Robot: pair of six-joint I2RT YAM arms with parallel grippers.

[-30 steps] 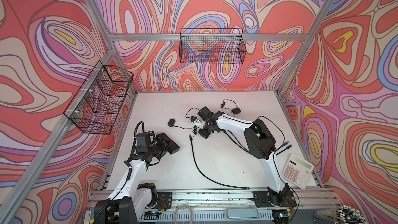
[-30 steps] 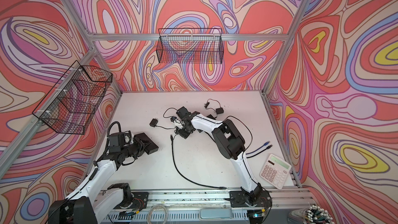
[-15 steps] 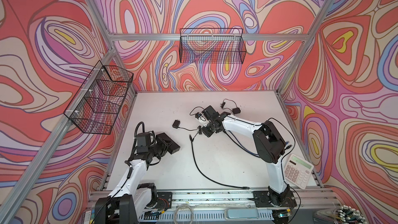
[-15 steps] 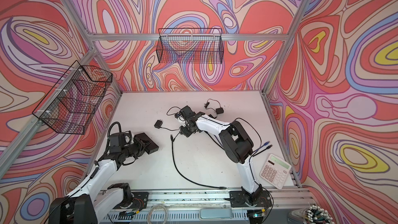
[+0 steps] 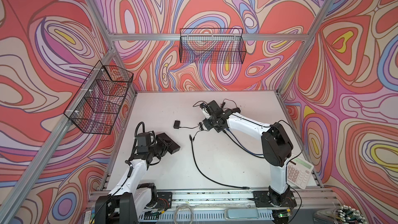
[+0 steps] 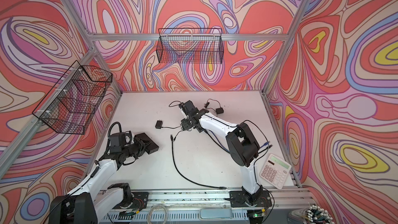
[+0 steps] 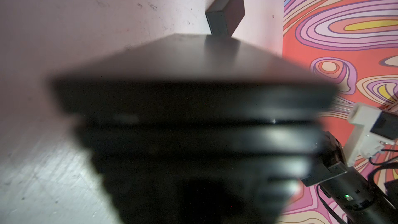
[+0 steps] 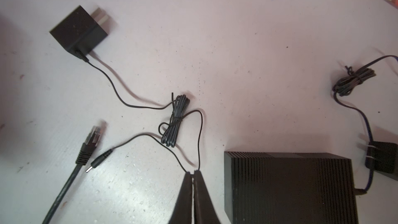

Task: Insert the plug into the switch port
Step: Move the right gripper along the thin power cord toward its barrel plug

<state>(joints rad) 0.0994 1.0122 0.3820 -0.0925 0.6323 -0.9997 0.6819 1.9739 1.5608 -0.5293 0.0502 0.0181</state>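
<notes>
left tool point(image 5: 164, 144) clamped, low | right tool point(image 8: 193, 172) pressed closed, arm outstretched

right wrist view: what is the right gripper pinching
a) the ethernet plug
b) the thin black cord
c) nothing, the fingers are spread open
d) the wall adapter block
b: the right gripper is closed with the thin black cord running in between its tips. The ethernet plug and the adapter block lie loose on the table.

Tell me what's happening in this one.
The left gripper is shut on a black box at the left of the table. The right gripper is shut on the thin cord of an adapter, beside a ribbed box. The cord's plug lies loose next to an Ethernet plug, not inserted yet.
</notes>
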